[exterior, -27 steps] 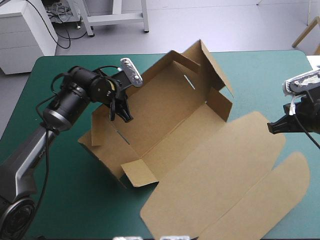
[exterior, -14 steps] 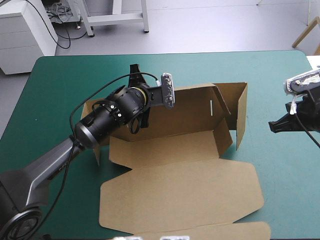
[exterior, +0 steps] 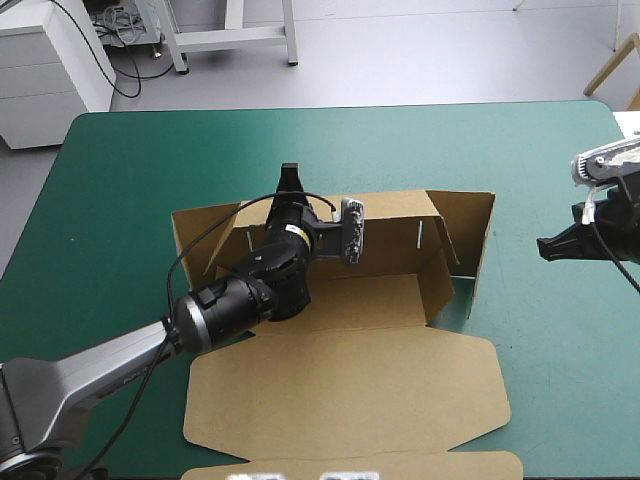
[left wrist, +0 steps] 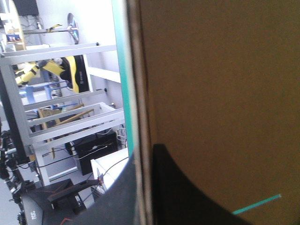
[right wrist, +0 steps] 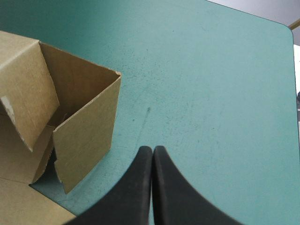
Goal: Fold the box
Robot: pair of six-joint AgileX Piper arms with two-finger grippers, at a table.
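The brown box [exterior: 380,300] lies in the middle of the table, its long far wall [exterior: 395,215] upright and its lid [exterior: 350,390] flat toward the near edge. Both end flaps stand up, the right one [exterior: 483,250] at an angle. My left gripper [exterior: 290,182] is shut on the far wall's top edge; in the left wrist view the board [left wrist: 220,84] runs between the black fingers [left wrist: 143,157]. My right gripper [exterior: 547,247] hovers shut, apart from the box, near the table's right edge. Ahead of it [right wrist: 153,149] is the box's right end [right wrist: 84,122].
Bare teal-green cover [exterior: 545,340] lies between the box and the table's right edge, and more [exterior: 110,200] to the box's left. The lid's tuck flap [exterior: 400,466] reaches the near edge.
My left gripper has swung the box from a diagonal lie to square with the table, moving toward the middle with the far wall held upright. The right gripper has stayed put.
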